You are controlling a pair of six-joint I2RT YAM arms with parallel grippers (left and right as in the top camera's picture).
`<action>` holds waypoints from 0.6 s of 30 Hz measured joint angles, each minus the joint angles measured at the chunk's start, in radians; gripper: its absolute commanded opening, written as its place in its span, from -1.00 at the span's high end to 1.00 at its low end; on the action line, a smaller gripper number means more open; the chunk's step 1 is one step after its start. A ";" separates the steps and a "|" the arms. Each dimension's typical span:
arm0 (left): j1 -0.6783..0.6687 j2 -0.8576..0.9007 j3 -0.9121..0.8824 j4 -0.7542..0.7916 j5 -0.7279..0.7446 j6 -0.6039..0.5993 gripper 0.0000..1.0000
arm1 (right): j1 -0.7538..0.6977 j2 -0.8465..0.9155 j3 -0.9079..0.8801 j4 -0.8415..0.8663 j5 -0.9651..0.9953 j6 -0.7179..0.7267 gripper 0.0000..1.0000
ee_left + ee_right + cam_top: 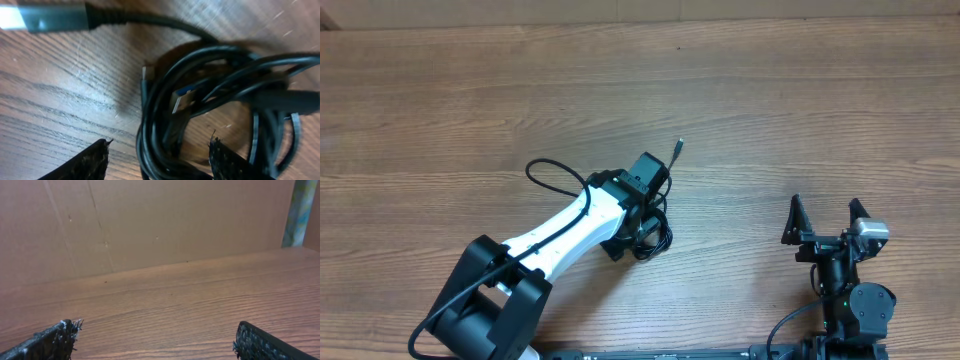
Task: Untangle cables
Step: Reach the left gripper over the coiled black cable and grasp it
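With the left claw [156, 161] part-open astride the ungripped cables [155, 130] heaped on the desk [55, 95], closing there risked pinching several loops together, tightening the tangle, while the right claw [155, 330] gaped empty.

Black cables [165, 135], brown wood-grain table [720, 80]
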 measured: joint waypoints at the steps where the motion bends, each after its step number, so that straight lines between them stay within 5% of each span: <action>1: -0.003 0.000 -0.010 0.009 0.007 0.000 -0.07 | 0.000 0.000 0.000 0.000 0.000 0.000 -1.00; 6: -0.005 0.001 -0.027 0.023 0.026 0.021 0.25 | 0.000 0.000 0.000 -0.001 0.000 0.000 -1.00; 13: -0.005 0.001 -0.049 0.024 -0.042 0.053 0.18 | 0.000 0.000 0.000 0.000 0.000 0.000 -1.00; 18: -0.004 0.001 -0.085 0.048 -0.078 0.056 0.45 | 0.000 0.000 0.000 -0.001 0.000 0.000 -1.00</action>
